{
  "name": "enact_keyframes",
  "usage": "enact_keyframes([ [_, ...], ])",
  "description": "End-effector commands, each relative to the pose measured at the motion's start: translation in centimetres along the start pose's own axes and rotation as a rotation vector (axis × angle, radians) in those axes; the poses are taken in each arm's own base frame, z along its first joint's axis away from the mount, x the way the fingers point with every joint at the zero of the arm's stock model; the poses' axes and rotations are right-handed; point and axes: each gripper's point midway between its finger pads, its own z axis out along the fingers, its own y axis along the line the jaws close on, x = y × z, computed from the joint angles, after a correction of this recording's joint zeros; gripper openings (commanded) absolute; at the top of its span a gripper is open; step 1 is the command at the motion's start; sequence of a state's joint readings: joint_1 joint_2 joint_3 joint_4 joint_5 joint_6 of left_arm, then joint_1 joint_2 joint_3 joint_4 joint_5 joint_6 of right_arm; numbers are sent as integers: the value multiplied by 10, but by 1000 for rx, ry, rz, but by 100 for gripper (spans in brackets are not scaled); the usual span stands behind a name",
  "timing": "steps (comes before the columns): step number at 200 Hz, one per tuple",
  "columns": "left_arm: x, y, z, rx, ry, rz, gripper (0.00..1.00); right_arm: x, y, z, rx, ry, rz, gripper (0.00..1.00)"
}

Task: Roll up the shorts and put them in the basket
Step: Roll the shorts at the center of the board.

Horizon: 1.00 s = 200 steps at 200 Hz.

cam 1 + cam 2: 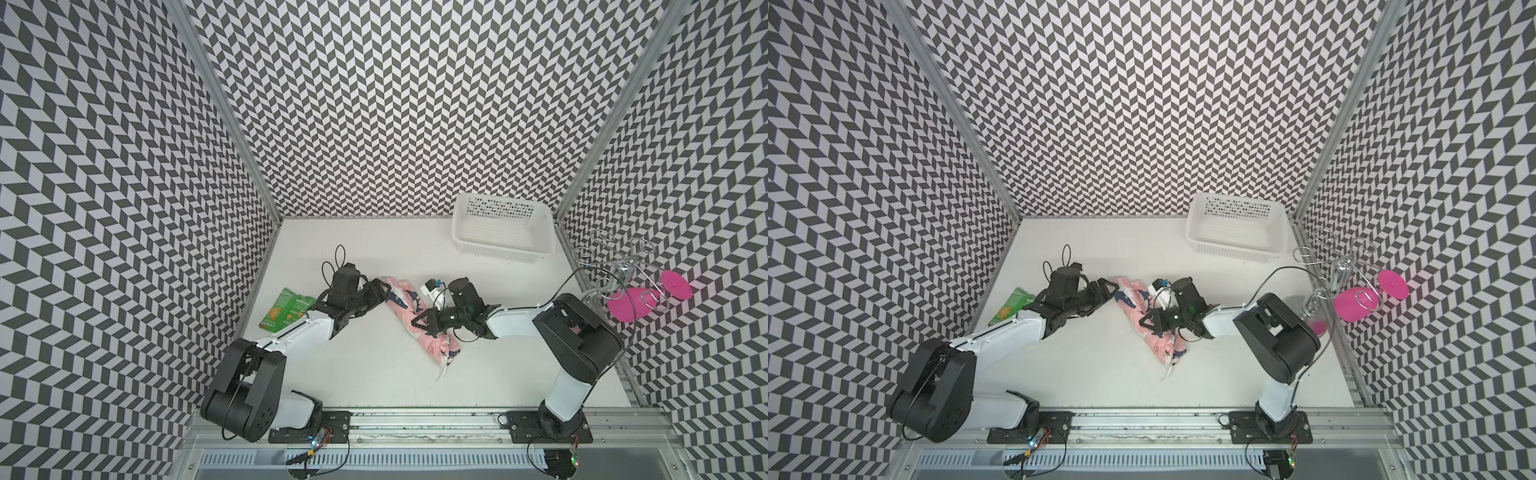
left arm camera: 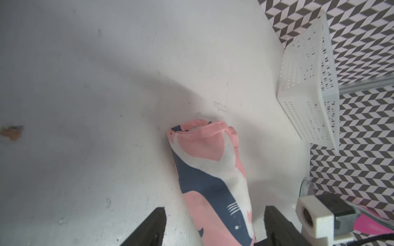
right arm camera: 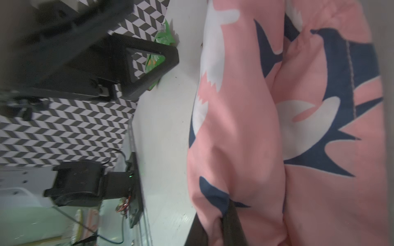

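The shorts (image 1: 441, 348) (image 1: 1162, 345) are a long pink roll with navy-and-white sharks, lying slantwise mid-table in both top views. A white drawstring (image 1: 443, 371) trails from the near end. My left gripper (image 1: 385, 287) (image 1: 1111, 288) is at the roll's far end. In the left wrist view it is open (image 2: 215, 213), one finger on each side of the shorts (image 2: 213, 161), with gaps to the cloth. My right gripper (image 1: 417, 326) (image 1: 1144, 326) is over the roll's middle. The right wrist view shows it shut (image 3: 223, 223) on a fold of the shorts (image 3: 245, 127).
A green snack bag (image 1: 286, 309) lies at the table's left edge beside my left arm. A white perforated basket (image 1: 500, 248) stands at the back right. A wire rack (image 1: 623, 266) holding pink glasses (image 1: 625, 303) hangs past the right edge.
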<state>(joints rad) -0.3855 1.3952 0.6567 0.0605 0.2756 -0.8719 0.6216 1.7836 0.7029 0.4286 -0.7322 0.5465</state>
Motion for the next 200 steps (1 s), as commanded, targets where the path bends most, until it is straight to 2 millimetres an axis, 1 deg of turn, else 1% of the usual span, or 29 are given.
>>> enact_keyframes([
  [1,8,-17,10,87,24,50,77,2,11,-11,-177,-10,127,6],
  [7,11,-19,14,93,34,51,77,0,11,-15,-196,-27,144,6],
  [18,17,-19,21,94,57,57,77,2,4,-19,-215,-38,198,6],
  [29,22,-21,29,93,78,64,77,5,-4,-21,-219,-35,251,6],
  [57,39,-24,50,99,126,80,77,10,-14,-27,-266,-61,355,6],
  [71,46,-25,59,92,145,90,77,13,-17,-28,-281,-66,380,6],
  [86,52,-21,71,76,168,90,77,17,-21,-26,-282,-54,401,8],
  [106,57,-17,82,78,182,78,73,20,-27,-23,-256,-41,398,11],
  [114,58,-14,87,77,191,66,69,20,-29,-21,-236,-31,392,13],
  [124,61,-13,91,79,206,61,59,19,-31,-20,-211,-23,379,19],
  [131,62,-10,95,67,213,56,50,17,-32,-20,-193,-18,365,25],
  [143,62,-7,98,49,218,54,31,13,-33,-21,-157,-15,333,36],
  [154,61,-1,101,13,220,68,25,6,-29,-25,-134,-24,291,41],
  [161,59,0,102,-1,218,79,18,3,-28,-28,-111,-22,275,43],
  [167,59,1,102,-12,218,89,17,-1,-28,-30,-91,-23,249,44],
  [187,53,3,100,-48,200,129,16,-16,-24,-44,-5,-45,154,47],
  [200,49,2,97,-59,190,154,16,-25,-25,-53,67,-65,102,53],
])
